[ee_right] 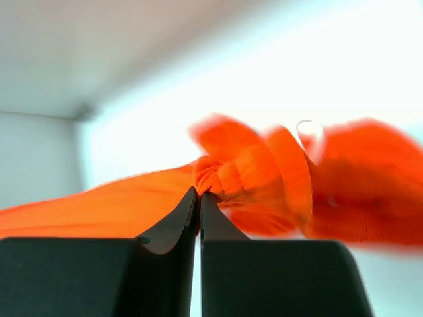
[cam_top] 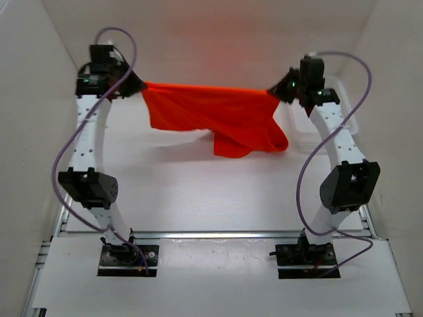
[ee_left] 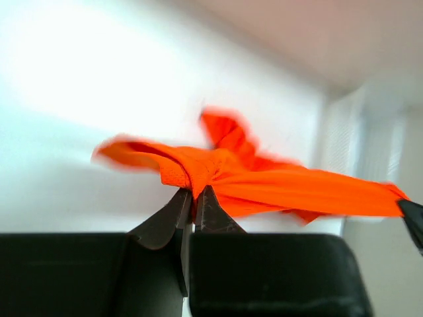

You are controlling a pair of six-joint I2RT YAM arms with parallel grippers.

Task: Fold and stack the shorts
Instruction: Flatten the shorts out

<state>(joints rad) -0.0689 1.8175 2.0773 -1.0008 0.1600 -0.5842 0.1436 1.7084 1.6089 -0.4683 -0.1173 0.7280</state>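
The shorts [cam_top: 211, 115] are held up above the table [cam_top: 198, 198] and stretched between the two pincers. One upper corner of the orange-red cloth is clamped in the left gripper [cam_top: 137, 86] and the other in the right gripper [cam_top: 276, 91], so the top edge is drawn into a nearly straight line from one to the other. Below that line the fabric is draped in loose folds. The lowest point is found near the right gripper, where a bunched lobe is hung further down than the rest. Under the left gripper the lower edge is seen shorter and flatter. Whether the lowest fold touches the table cannot be told from above.

In the left wrist view the left fingers [ee_left: 165, 221] are pressed together on a gathered knot of smooth cloth, with only a thin slit between them. The fabric is spread ahead of the tips and off to their right. In the right wrist view the right fingers [ee_right: 175, 221] are likewise closed on a puckered bunch. From there the taut edge is led off to their left, and crumpled, blurred folds are piled to their right. A thin white loop [ee_right: 309, 129] is shown among those folds, too blurred to be identified. A white ribbed bin [cam_top: 301, 129] is placed just beside the right gripper, partly hidden by its arm.
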